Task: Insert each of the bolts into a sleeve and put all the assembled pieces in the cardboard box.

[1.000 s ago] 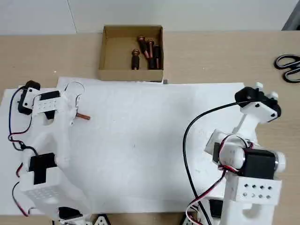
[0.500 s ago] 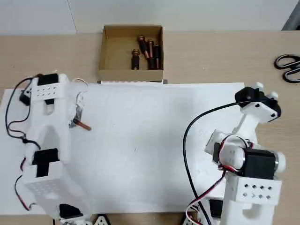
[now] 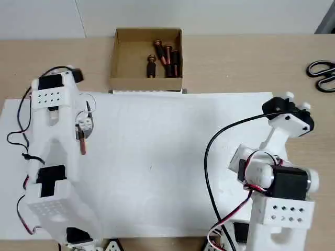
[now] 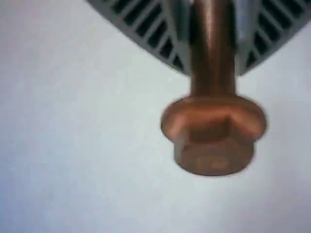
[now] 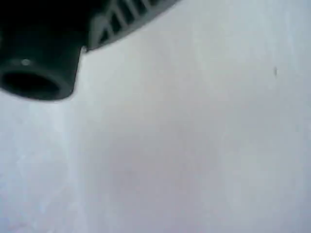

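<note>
My left gripper (image 3: pixel 81 134) is shut on a copper bolt (image 3: pixel 82 146) over the left part of the white sheet, the bolt's plain end pointing toward the table's front. In the left wrist view the bolt (image 4: pixel 213 132) hangs out from between the grey ribbed fingers (image 4: pixel 146 24), its head just above the sheet. A black sleeve (image 5: pixel 37 73) sits in my right gripper (image 5: pixel 63 46), open end showing, beside a ribbed finger (image 5: pixel 127 17). The right arm (image 3: pixel 285 123) stands at the sheet's right edge. The cardboard box (image 3: pixel 119 55) at the back holds several assembled pieces (image 3: pixel 166 58).
A white sheet (image 3: pixel 167 157) covers the middle of the wooden table. Black scissors (image 3: pixel 322 73) lie at the far right. A black cable (image 3: pixel 209 157) loops from the right arm across the sheet.
The left arm's wrist has swung toward the back of the table, turning the held bolt from pointing right to pointing toward the front. The right arm has kept still.
</note>
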